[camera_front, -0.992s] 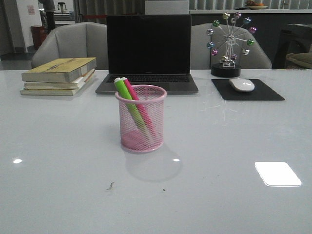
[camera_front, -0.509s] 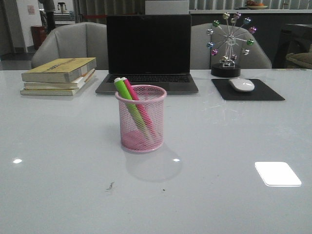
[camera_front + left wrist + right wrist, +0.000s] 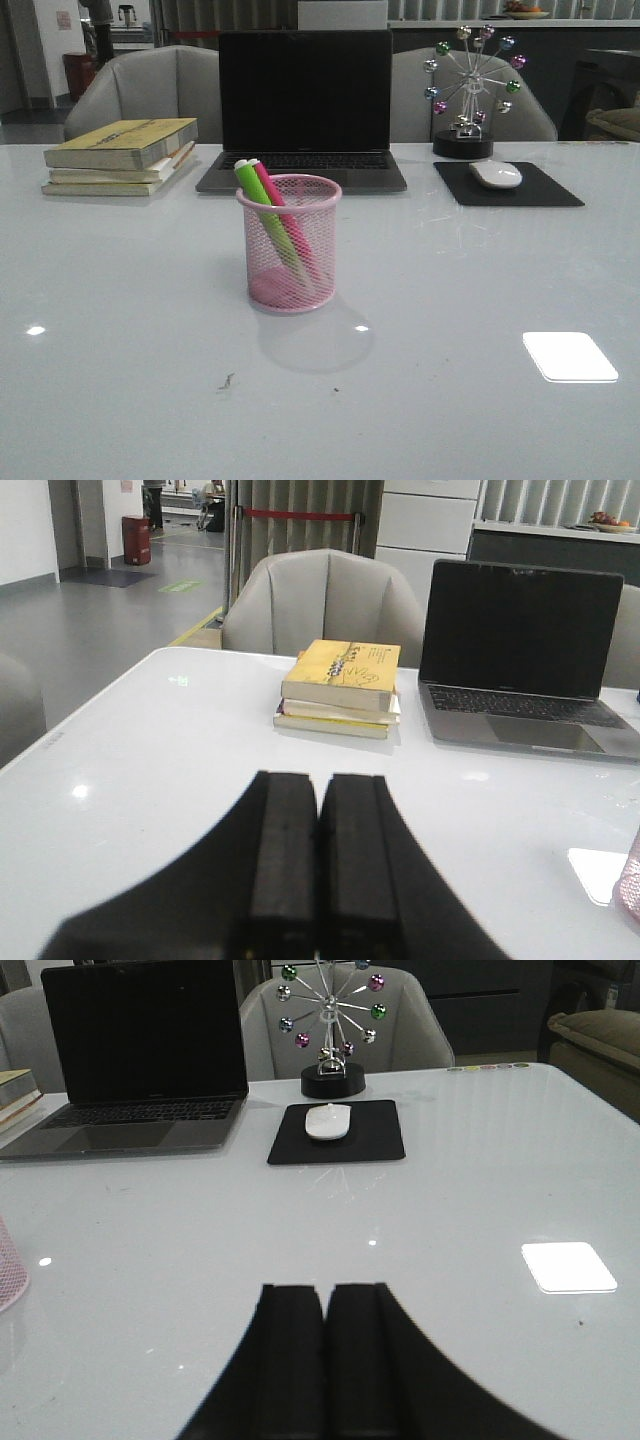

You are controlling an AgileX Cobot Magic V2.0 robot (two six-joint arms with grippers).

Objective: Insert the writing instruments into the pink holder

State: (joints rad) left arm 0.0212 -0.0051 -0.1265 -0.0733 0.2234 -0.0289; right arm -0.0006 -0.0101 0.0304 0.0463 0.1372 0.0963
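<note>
Front view: the pink holder (image 3: 289, 244) stands mid-bench, just in front of the laptop (image 3: 304, 105); the green marker (image 3: 262, 211) and pink marker (image 3: 287, 225) both lean inside it, caps poking over the rim; no arms show here. Left wrist view: left pincer (image 3: 318, 865) clenched, empty, books (image 3: 340, 688) beyond it. Right wrist view: right pincer (image 3: 327, 1355) clenched too, grasping nothing; mouse (image 3: 328, 1121) on its pad.

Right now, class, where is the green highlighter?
In the front view, the green highlighter leans inside the pink holder beside the pink highlighter, just in front of the laptop near the table's centre.
</note>
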